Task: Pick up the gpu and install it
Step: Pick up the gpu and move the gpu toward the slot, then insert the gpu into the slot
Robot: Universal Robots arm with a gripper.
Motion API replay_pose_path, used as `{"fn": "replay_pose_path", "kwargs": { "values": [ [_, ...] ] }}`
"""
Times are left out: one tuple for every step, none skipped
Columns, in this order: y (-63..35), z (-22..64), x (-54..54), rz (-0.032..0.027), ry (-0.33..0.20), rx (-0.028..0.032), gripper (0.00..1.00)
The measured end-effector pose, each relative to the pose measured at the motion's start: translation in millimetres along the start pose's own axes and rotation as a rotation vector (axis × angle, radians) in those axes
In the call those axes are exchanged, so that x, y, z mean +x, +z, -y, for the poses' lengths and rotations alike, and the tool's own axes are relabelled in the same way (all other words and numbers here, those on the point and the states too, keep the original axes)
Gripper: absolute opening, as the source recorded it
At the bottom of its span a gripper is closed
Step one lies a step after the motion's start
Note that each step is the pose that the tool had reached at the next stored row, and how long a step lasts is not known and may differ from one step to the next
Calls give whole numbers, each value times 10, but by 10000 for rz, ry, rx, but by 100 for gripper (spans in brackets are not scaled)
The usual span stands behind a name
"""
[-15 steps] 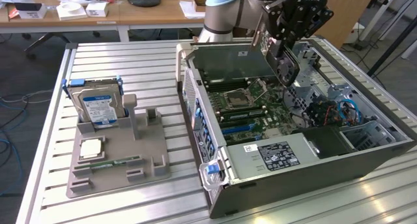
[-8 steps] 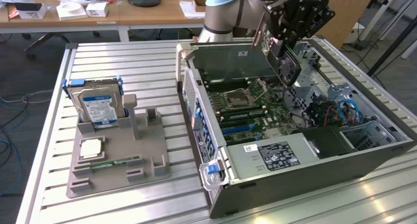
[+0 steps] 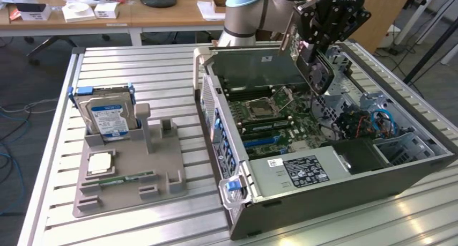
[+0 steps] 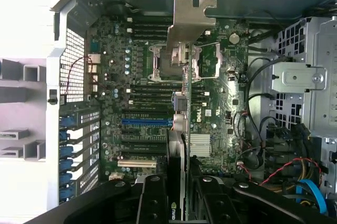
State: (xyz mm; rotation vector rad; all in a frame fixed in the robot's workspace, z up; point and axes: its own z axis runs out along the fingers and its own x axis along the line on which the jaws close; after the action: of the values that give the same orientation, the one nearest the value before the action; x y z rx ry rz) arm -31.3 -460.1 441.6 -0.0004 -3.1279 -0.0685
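Observation:
The gpu (image 3: 317, 70) is a thin dark card that hangs on edge from my gripper (image 3: 314, 45), which is shut on its upper edge. It hovers over the far right part of the open computer case (image 3: 344, 200), above the motherboard (image 3: 275, 120). In the wrist view the gpu (image 4: 182, 129) appears edge-on between my black fingers (image 4: 154, 203). Its pale metal bracket (image 4: 190, 21) points away from the camera, over the CPU socket. The gripper (image 4: 180, 187) sits well above the blue expansion slot (image 4: 146, 122).
On the exterior view's left, a grey fixture (image 3: 161, 184) holds a silver hard drive (image 3: 107, 114), a CPU (image 3: 100, 163) and a green memory stick (image 3: 125, 179). Cables (image 3: 365, 123) and a drive cage fill the case's right side. Everything rests on a slatted metal table (image 3: 136, 69).

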Motion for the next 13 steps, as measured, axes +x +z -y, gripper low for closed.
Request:
{"fn": "replay_pose_path", "kwargs": {
  "values": [
    [0, 0, 0, 0, 0, -1, 26],
    [0, 0, -4, 0, -2, -1, 26],
    [0, 0, -14, 0, -6, -3, 26],
    [0, 0, -25, 0, -12, -5, 26],
    [0, 0, -31, 0, -16, -5, 26],
    [0, 0, -31, -1, -14, -5, 26],
    [-1, 0, -31, -1, -14, -5, 26],
    [0, 0, -31, -1, -15, -6, 26],
    [0, 0, -32, -1, -15, -6, 26],
    [0, 0, -32, -1, -15, -6, 26],
    [0, 0, -32, -1, -14, -6, 26],
    [-1, 0, -31, -1, -15, -5, 26],
    [0, 0, -32, -1, -15, -6, 26]
  ]
}}
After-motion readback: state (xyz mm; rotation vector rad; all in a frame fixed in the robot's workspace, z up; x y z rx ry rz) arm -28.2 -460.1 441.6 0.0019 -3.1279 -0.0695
